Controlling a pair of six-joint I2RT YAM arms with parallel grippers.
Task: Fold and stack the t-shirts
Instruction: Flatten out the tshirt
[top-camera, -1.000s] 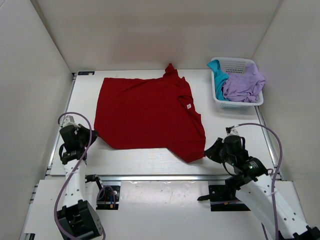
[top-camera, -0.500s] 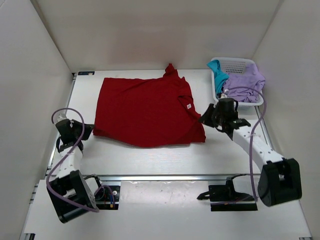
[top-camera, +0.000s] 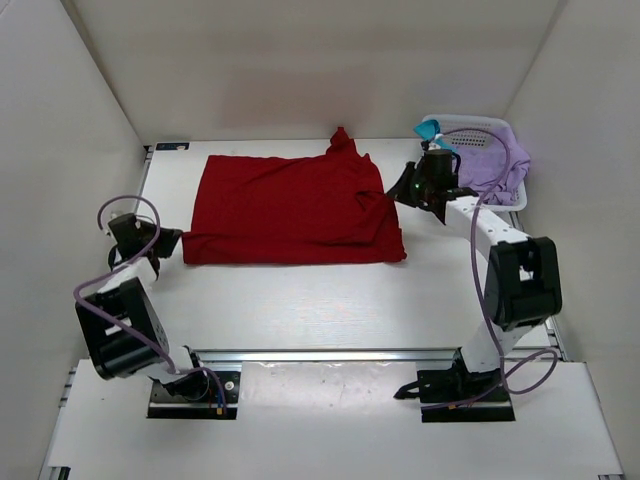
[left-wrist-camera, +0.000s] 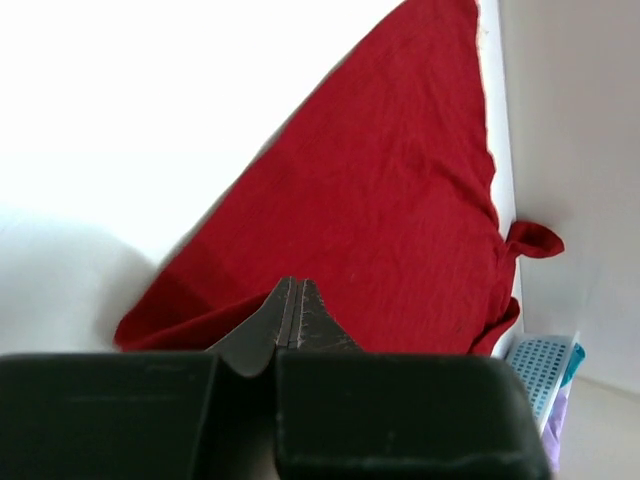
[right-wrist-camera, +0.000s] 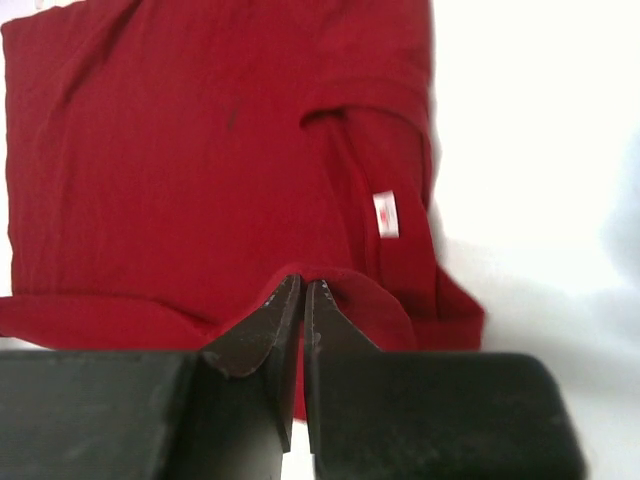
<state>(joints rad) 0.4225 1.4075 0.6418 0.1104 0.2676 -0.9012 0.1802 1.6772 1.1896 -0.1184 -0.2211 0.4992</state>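
The red shirt (top-camera: 290, 210) lies in the middle of the top view. The left gripper (left-wrist-camera: 290, 285) pinches its lower left corner tight. The right gripper (right-wrist-camera: 303, 285) pinches its right edge tight.

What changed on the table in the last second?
The left gripper and the right gripper, both shut on the deep red fabric t-shirt, carried its near edge toward the far side, folding it over. The white plastic mesh basket, the teal t-shirt and the lavender t-shirt in it stayed put.
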